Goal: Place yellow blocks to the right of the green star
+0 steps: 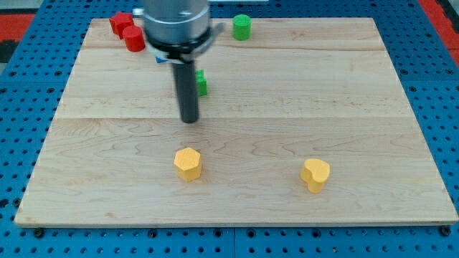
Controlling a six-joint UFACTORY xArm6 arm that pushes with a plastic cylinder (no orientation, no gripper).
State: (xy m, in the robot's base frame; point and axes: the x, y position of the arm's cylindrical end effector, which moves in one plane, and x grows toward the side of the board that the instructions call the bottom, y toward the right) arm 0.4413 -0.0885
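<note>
A yellow hexagon block (pixel 187 163) lies low on the board, left of centre. A yellow heart-shaped block (pixel 315 174) lies at the lower right. A green block (pixel 201 83), mostly hidden behind my rod so its shape cannot be made out, sits in the upper middle. My tip (pixel 189 120) rests on the board just below and left of that green block, and well above the yellow hexagon. It touches neither yellow block.
A green cylinder (pixel 242 27) stands near the top edge. Two red blocks (pixel 128 31) sit at the top left. A bit of a blue block (pixel 161 59) shows behind the arm. The wooden board (pixel 358 107) lies on a blue pegboard.
</note>
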